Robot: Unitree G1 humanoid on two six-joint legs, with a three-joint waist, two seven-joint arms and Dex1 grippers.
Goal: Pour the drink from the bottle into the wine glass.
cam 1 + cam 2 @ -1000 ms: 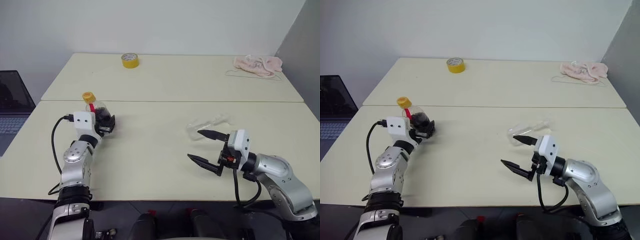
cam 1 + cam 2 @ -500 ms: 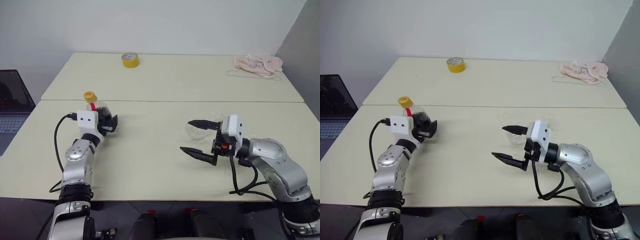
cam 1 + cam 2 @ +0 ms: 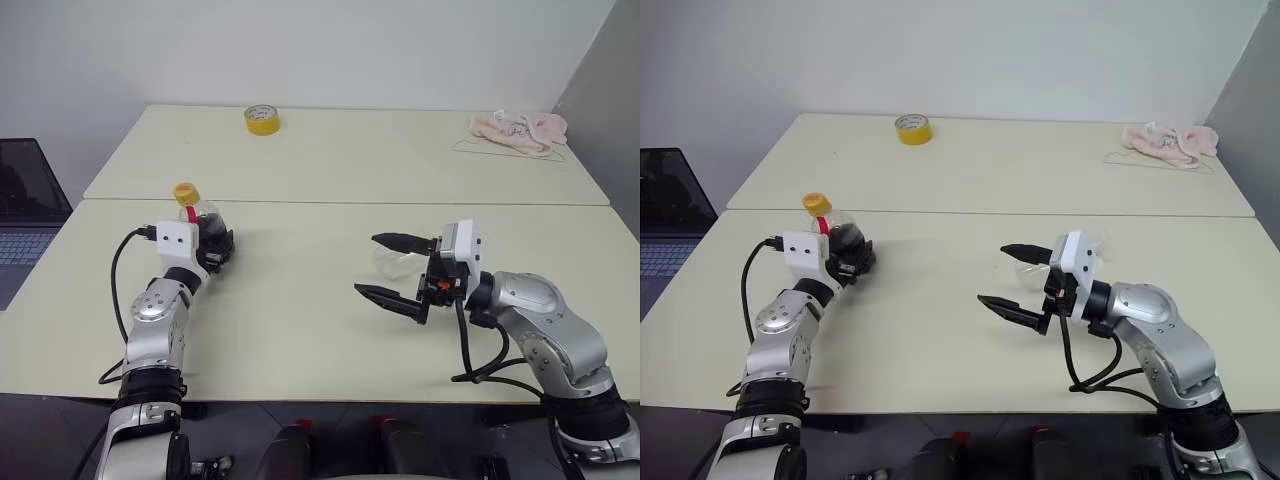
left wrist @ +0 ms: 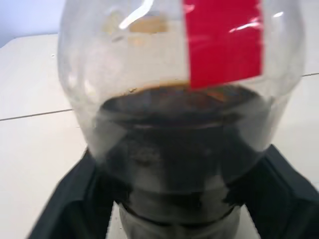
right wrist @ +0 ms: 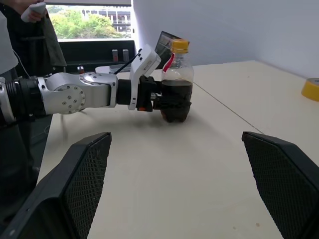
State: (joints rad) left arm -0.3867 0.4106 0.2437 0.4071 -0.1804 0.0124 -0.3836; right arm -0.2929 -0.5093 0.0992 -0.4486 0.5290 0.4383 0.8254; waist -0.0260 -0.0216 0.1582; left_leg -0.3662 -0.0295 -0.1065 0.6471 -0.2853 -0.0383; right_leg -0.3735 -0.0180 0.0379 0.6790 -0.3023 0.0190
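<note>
Left gripper (image 5: pixel 167 102) is clamped low on the bottle (image 5: pixel 176 82), both black fingers hugging its fat base, likely so the capped neck stays free for tipping. It stands upright on the table (image 3: pixel 300 300), drink (image 4: pixel 174 129) filling the lower half. The right wrist view gives that whole grip side-on; the left wrist view just glass-close liquid and red label. Right gripper (image 3: pixel 392 268) hangs wide apart, pointing left, just beside the wine glass (image 3: pixel 392 258), which seems to lie behind its fingers.

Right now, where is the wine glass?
In the left eye view, the wine glass lies on its side on the near table, right of centre, behind the right gripper.
</note>
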